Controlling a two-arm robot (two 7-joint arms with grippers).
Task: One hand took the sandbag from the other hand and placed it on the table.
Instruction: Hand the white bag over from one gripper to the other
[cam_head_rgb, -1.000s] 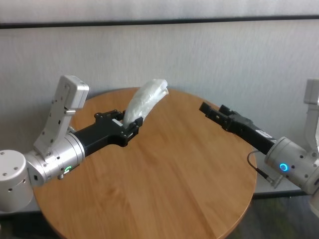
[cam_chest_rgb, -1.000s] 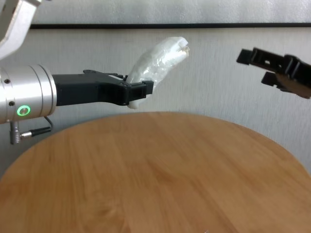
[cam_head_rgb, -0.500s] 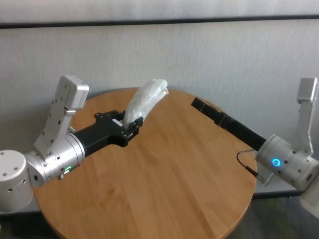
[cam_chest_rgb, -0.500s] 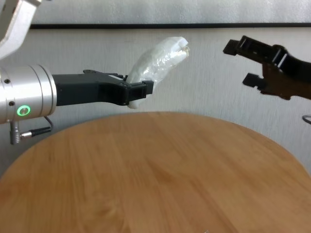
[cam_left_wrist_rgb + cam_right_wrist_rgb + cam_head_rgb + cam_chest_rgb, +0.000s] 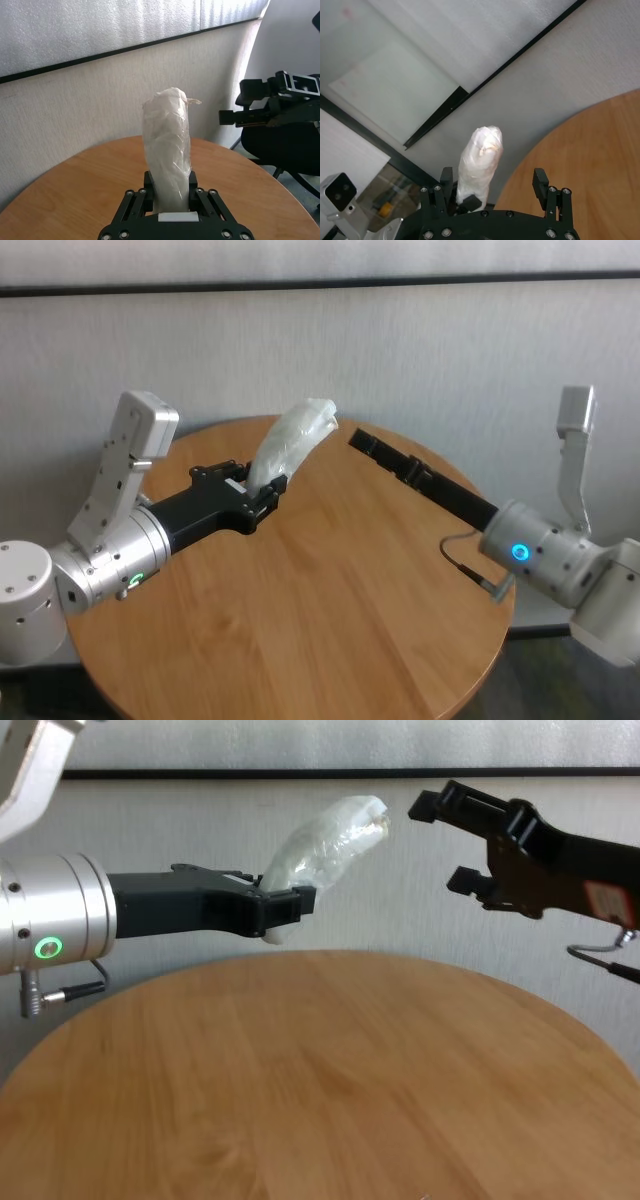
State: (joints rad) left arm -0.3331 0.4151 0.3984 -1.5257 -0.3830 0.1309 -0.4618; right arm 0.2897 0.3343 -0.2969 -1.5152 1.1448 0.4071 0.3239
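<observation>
My left gripper (image 5: pixel 262 490), on the wrist with the green ring, is shut on the lower end of the white sandbag (image 5: pixel 292 440) and holds it tilted up above the far part of the round wooden table (image 5: pixel 330 590). In the chest view the sandbag (image 5: pixel 325 845) sticks up and to the right from the left gripper (image 5: pixel 285 915). My right gripper (image 5: pixel 362 440), on the blue-ringed wrist, is open and reaches in from the right. In the chest view the right gripper (image 5: pixel 440 843) is a short gap away from the sandbag's top, not touching it. The right wrist view shows the sandbag (image 5: pixel 479 160) ahead of the spread fingers (image 5: pixel 540 182).
A grey wall with a black strip (image 5: pixel 320 282) stands close behind the table. A black chair (image 5: pixel 285 145) shows beyond the table's right side in the left wrist view.
My right arm has swung left across the table, bringing its open gripper close to the sandbag's top. The left arm and the sandbag have not moved.
</observation>
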